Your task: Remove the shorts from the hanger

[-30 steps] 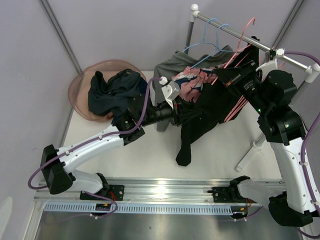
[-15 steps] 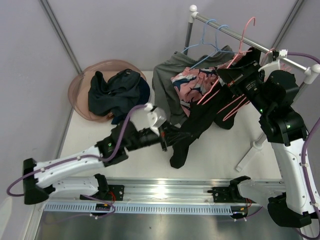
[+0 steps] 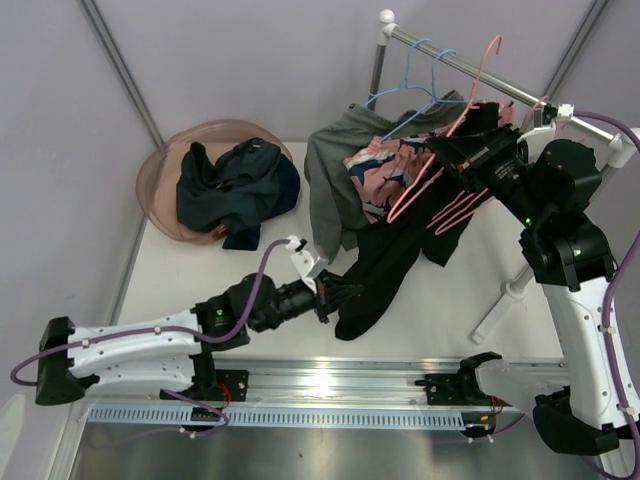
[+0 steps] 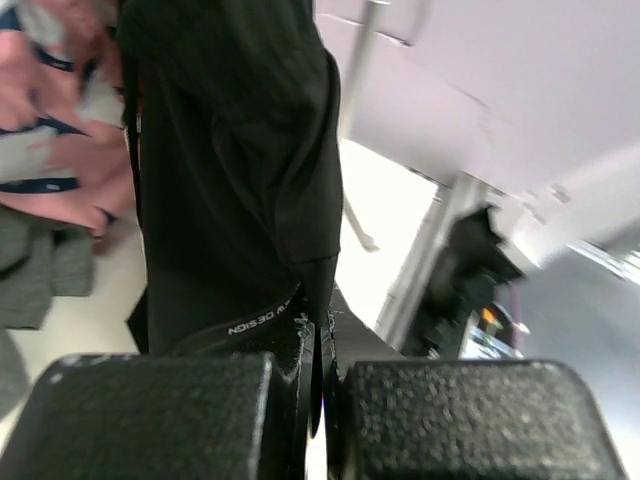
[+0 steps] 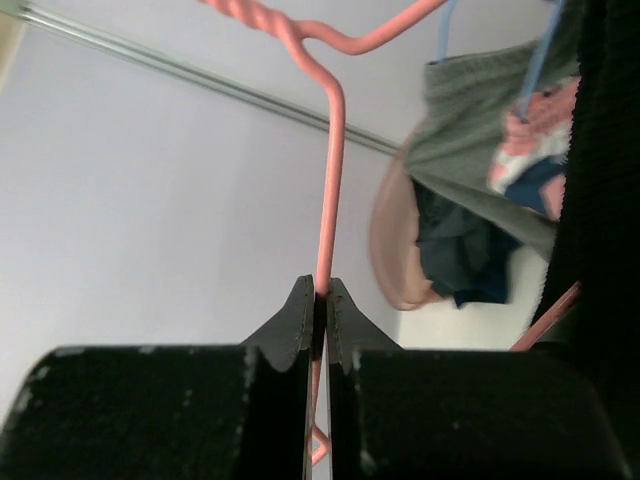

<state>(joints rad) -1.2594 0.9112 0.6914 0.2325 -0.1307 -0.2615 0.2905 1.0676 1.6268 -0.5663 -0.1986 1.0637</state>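
Pinching black shorts [image 4: 230, 180]: left end effector [image 4: 312, 400]; right end effector [image 5: 318, 300] clamps hanger [image 5: 330, 180], wrist-view only.

- Low on the black shorts [image 4: 230, 180], on the edge pinched in my left hand [image 4: 312, 400], a small white print [image 4: 262, 320] runs on a slant. I read it as roughly "NDIS:30 A". The last characters are too blurred for me to be sure of them.
- In the top and right wrist views I can read no lettering, number or sign.
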